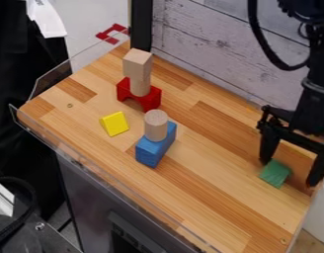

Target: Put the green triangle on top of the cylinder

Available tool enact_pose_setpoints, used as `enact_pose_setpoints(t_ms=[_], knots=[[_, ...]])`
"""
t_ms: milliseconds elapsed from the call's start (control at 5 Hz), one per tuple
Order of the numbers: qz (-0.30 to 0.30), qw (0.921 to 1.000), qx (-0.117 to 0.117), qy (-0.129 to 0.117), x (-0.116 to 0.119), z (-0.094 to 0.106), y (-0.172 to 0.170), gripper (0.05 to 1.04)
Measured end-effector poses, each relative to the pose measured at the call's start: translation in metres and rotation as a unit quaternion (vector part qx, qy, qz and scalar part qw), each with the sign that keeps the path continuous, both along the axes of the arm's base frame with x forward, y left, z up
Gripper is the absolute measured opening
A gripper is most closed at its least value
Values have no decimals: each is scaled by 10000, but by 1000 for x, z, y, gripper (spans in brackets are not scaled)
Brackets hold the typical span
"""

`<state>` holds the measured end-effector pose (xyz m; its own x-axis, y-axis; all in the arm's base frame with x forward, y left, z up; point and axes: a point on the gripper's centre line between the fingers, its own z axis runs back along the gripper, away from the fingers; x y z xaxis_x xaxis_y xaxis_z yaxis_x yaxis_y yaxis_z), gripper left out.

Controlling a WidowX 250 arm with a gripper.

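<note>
Striped wooden tabletop (211, 168) bears a flat-faced, dull green triangle (275, 173) near the black tool (289, 172), whose fingers stand wide apart.

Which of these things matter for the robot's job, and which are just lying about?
Part of the job:
green triangle
bare-topped cylinder, likely the target
blue block beneath it
hand

Just lying about:
yellow block
red arch
second cylinder on it
wooden cube on top

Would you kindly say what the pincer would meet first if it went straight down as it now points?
Probably the green triangle, which shows low in the gap of the open pincer, or else the table beside it; depth is unclear.
</note>
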<state>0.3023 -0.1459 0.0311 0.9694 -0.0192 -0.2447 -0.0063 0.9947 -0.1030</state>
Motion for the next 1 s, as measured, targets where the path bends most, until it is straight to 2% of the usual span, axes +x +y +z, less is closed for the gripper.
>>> enact_pose_setpoints(t_ms=[600,800,1000], knots=[[201,9998,-16,96,8,-9,14,999],[213,9995,-21,228,9,-21,14,997],[165,9995,-71,271,10,-23,8,959]])
